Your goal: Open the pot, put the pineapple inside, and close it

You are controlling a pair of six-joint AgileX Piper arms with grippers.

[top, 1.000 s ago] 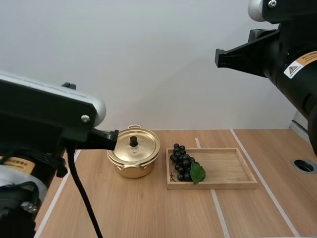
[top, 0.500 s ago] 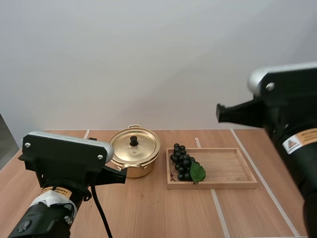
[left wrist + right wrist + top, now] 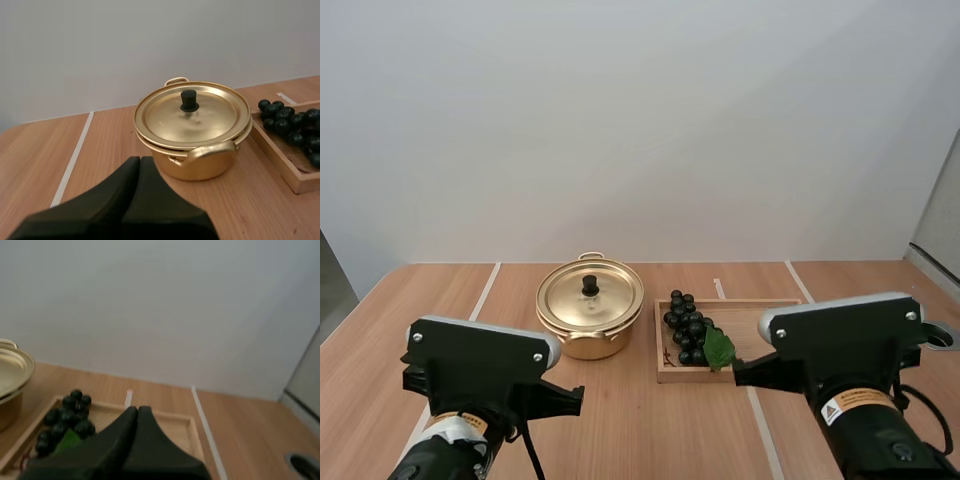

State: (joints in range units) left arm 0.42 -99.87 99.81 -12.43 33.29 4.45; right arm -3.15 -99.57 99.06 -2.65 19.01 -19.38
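Gold-coloured round metal pot (image 3: 590,322) is sitting mid-table with its matching lid (image 3: 192,114) on, black knob (image 3: 189,100) up. Neither it nor the shallow rectangular wooden tray (image 3: 748,322) just to its right is differing from a second ago. What's changing is the arms: both were riding high a second ago and are now sitting low near the bases, so the pot is showing clear, though the right gripper is hiding the tray's right front part. No pineapple is turning up. The fruit on hand is a dark bunch of grapes with a green leaf (image 3: 692,330), lying at the tray's pot-side end. Left gripper (image 3: 140,159) is pointing at the pot from short of it, fingers pressed together into one wedge, holding nothing. Right gripper (image 3: 138,409) is aiming over the tray beside the grapes, likewise closed up and empty. I'm reading this as finished: lid back on, pineapple in the pot, all three steps done. Surface is a light wood-grain table (image 3: 620,430) with white lines running along it. A dark ring (image 3: 932,334) near its right edge is probably a cable port, hard to say. Plain white wall (image 3: 640,130) is standing behind, grey panel (image 3: 938,220) edging in at right.
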